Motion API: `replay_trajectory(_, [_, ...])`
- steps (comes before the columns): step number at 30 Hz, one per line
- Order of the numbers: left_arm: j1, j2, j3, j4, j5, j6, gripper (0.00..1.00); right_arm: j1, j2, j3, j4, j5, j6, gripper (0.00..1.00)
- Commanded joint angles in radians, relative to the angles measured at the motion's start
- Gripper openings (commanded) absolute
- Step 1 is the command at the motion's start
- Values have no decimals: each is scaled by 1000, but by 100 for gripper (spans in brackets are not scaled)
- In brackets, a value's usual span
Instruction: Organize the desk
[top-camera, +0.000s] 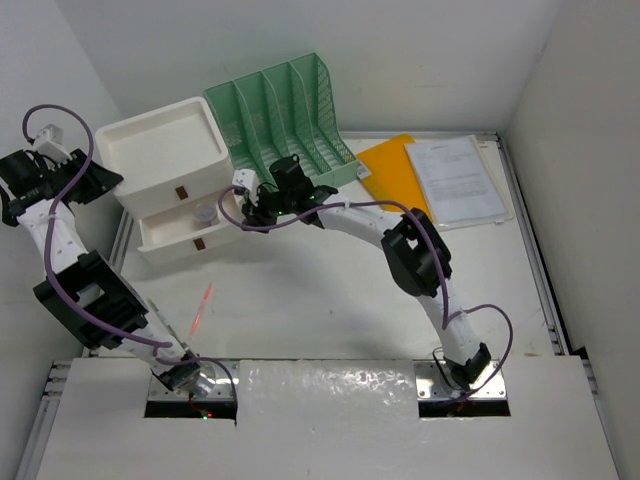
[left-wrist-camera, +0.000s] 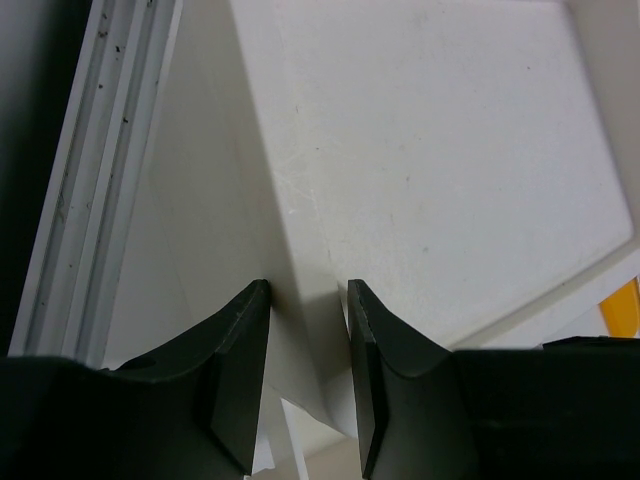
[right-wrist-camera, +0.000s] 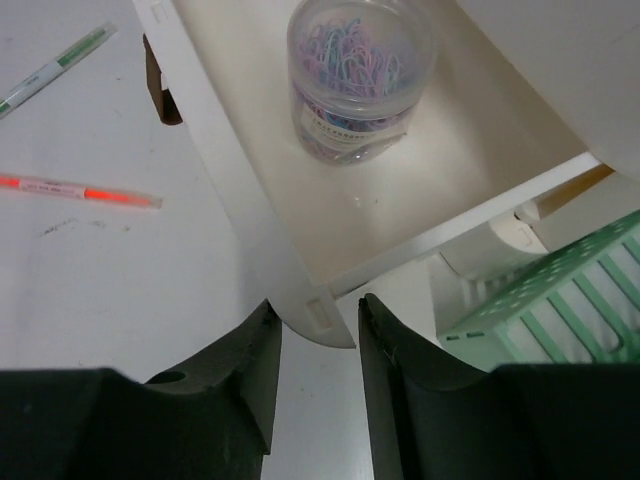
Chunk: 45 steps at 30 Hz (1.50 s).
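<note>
One desk (top-camera: 330, 300) fills the top view, both arms bolted at its near edge. The drawer box (top-camera: 160, 145) stands far left. The left arm (top-camera: 60, 240) doubles back; the left gripper (left-wrist-camera: 307, 290) straddles the box's wall. The right arm (top-camera: 415, 255) stretches leftward; the right gripper (right-wrist-camera: 315, 308) brackets the open drawer's (right-wrist-camera: 470, 200) front corner. Whether the left gripper is clamped cannot be told; the right is still closing. A jar of paper clips (right-wrist-camera: 360, 80) stands in the drawer.

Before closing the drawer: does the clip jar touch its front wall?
Apart. Right wrist view shows bare floor between clip jar and drawer's front wall.
</note>
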Motion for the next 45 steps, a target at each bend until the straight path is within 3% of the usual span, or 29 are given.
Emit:
replay_trajectory(1, [-27, 64, -54, -76, 52, -2, 0, -14, 42, 79, -11, -103, -26, 34])
replay_trajectory(7, [-27, 64, -43, -78, 51, 5, 0, -50, 47, 97, -5, -188, -23, 19])
replay_trajectory(11, [-27, 70, -22, -89, 54, 13, 0, -76, 33, 97, -29, -230, -67, 0])
replay_trajectory(17, [-27, 72, -14, -95, 40, 34, 0, -93, 36, 183, -181, -271, -192, 0])
replay_trajectory(21, [-28, 69, -20, -101, 45, 42, 0, -98, 42, 174, -66, -229, -71, 0])
replay_trajectory(27, [-45, 47, -48, -104, 43, 54, 0, -98, 70, 99, 268, -94, 171, 0])
replay_trajectory(35, [-65, 44, -50, -109, 48, 62, 0, -93, 90, 131, 351, 17, 233, 0])
replay_trajectory(37, [-65, 46, -50, -109, 49, 64, 0, -93, 93, 131, 348, 89, 233, 2])
replay_trajectory(40, [-65, 47, -50, -107, 52, 64, 0, -93, 105, 137, 365, 164, 218, 15])
replay_trajectory(41, [-65, 49, -50, -107, 52, 64, 0, -95, 116, 140, 373, 210, 219, 25])
replay_trajectory(43, [-65, 52, -48, -107, 55, 64, 0, -92, 125, 142, 403, 261, 275, 35])
replay_trajectory(44, [-65, 52, -46, -107, 57, 62, 0, -92, 133, 146, 423, 311, 287, 49])
replay_trajectory(45, [-66, 50, -46, -109, 57, 62, 0, -87, 138, 151, 426, 331, 292, 51])
